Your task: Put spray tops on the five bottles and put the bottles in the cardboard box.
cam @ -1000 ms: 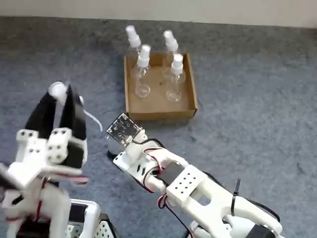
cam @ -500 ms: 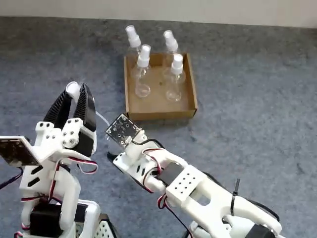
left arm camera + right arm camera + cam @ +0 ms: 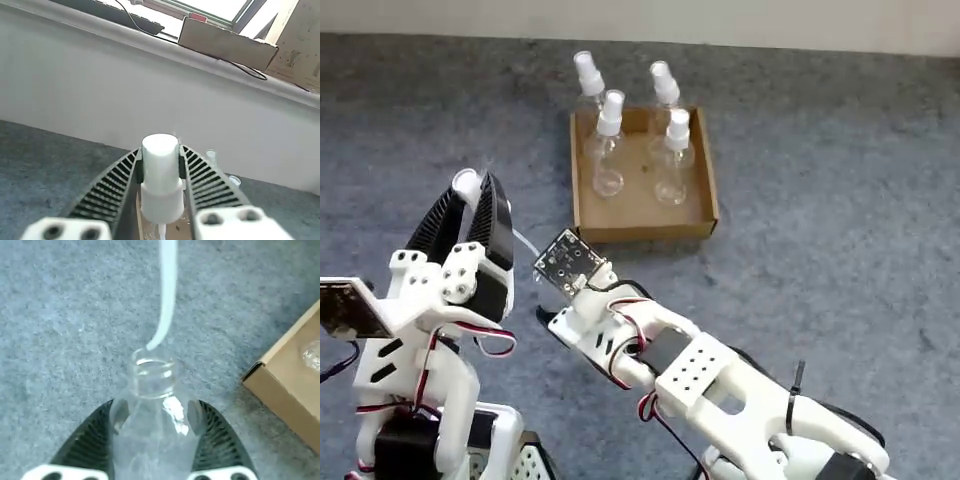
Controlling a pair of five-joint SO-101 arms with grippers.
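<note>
In the high view, the left pincer [image 3: 475,186] is clamped on the last spray top [image 3: 466,181], raised above the floor [image 3: 840,200] beside the cardboard box [image 3: 708,205]. Four capped bottles [image 3: 608,150] stand there, though whether the back pair sit inside or just behind the far wall is hard to tell. The right arm's circuit board [image 3: 570,262] blocks whatever lies under it. In the left wrist view, the top is squeezed between ribbed jaws and its dip tube [image 3: 161,231] is cut off at the edge. In the right wrist view, the right pincer [image 3: 155,412] grips the uncapped bottle [image 3: 150,405] upright near the box corner. The curved tube ends just above the mouth, so it may snag the lip, buckle, or lever the bottle askew. The bottle's base is out of frame.
</note>
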